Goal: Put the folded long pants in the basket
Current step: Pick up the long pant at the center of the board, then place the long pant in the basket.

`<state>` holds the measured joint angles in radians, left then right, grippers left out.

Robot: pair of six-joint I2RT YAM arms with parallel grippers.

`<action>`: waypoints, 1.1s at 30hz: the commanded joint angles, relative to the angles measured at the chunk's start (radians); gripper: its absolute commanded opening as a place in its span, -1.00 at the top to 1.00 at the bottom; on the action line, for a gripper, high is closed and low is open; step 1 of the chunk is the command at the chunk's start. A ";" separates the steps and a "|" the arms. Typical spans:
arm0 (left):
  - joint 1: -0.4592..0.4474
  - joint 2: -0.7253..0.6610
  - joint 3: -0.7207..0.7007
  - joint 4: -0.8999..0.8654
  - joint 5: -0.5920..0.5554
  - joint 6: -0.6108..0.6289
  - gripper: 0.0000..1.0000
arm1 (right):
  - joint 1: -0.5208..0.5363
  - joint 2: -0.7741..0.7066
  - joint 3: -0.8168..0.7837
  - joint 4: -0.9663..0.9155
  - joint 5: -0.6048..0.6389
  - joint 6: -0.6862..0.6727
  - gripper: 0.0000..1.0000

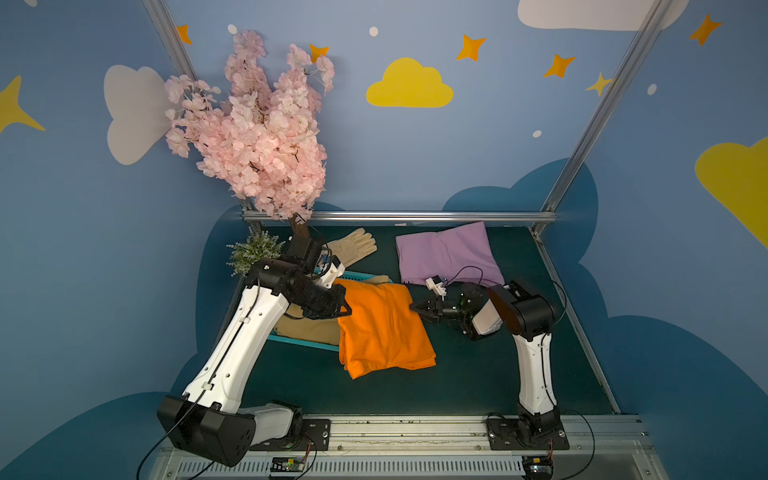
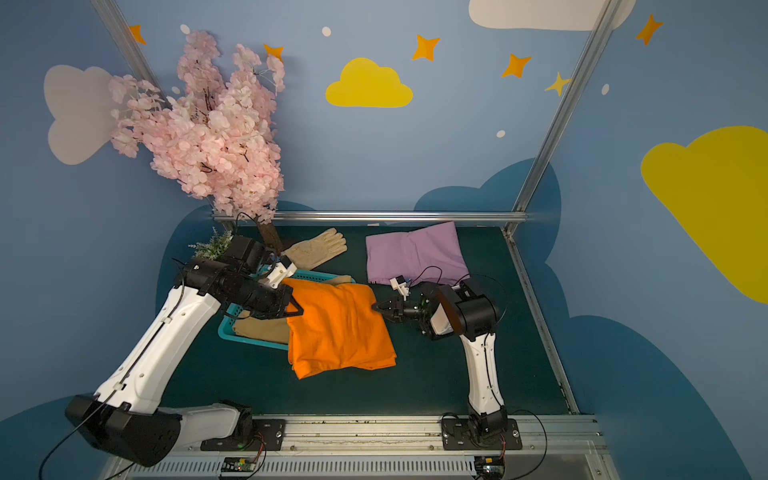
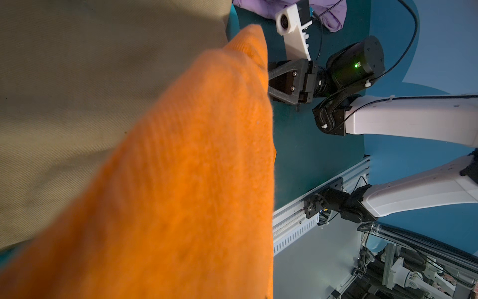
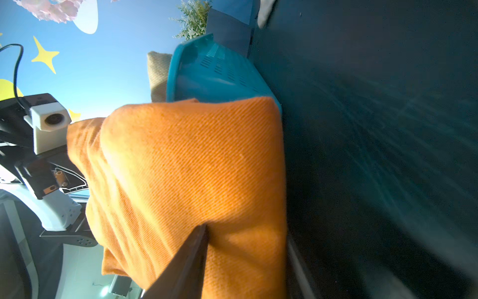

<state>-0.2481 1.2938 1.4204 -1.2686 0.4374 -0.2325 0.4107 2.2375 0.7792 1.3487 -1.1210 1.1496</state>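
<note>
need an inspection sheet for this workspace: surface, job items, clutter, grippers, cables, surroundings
surface: dark green mat, no spills seen
job's things: orange pants spread between both grippers, partly over the teal basket; tan pants in the basket; lilac pants on the mat at the back; other pants: nothing seen
clutter: cream glove, pink blossom tree and small green plant, all at the back
grippers: left gripper shut on the orange pants; right gripper at their opposite edge, grip unclear
cables: black cable loops from the right wrist across the lilac pants
surroundings: blue walls with clouds and stars; aluminium frame
</note>
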 commanded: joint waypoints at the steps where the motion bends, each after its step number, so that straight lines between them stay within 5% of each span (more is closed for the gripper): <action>1: 0.015 -0.031 0.000 0.011 0.007 0.005 0.95 | 0.024 -0.001 -0.029 0.056 -0.013 0.030 0.20; 7: 0.017 -0.044 0.011 0.014 0.001 -0.004 0.95 | -0.024 -0.122 -0.067 0.050 -0.012 0.044 1.00; 12: 0.018 -0.082 0.057 0.009 0.015 -0.015 0.95 | -0.074 -0.321 -0.160 0.001 0.001 0.056 1.00; 15: 0.018 -0.096 0.110 -0.014 0.011 -0.016 0.95 | -0.081 -0.499 -0.173 -0.200 0.001 -0.026 1.00; 18: 0.019 -0.110 0.168 -0.033 -0.002 -0.010 0.95 | -0.064 -0.734 -0.113 -0.727 0.043 -0.265 1.00; 20: 0.024 -0.111 0.206 -0.048 -0.018 0.006 0.95 | -0.025 -0.867 0.016 -1.170 0.154 -0.468 1.00; 22: 0.038 -0.105 0.245 -0.075 -0.091 0.037 0.95 | 0.017 -0.945 0.112 -1.476 0.305 -0.516 1.00; 27: 0.149 -0.071 0.320 -0.113 -0.341 0.095 0.95 | 0.052 -0.971 0.184 -1.487 0.305 -0.411 1.00; 33: 0.270 -0.002 0.311 -0.028 -0.458 0.139 0.95 | 0.174 -0.918 0.298 -1.618 0.416 -0.316 1.00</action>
<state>-0.0368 1.2636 1.7203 -1.3918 0.1413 -0.1253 0.5434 1.3113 1.0229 -0.1154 -0.7712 0.7933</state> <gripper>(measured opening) 0.093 0.071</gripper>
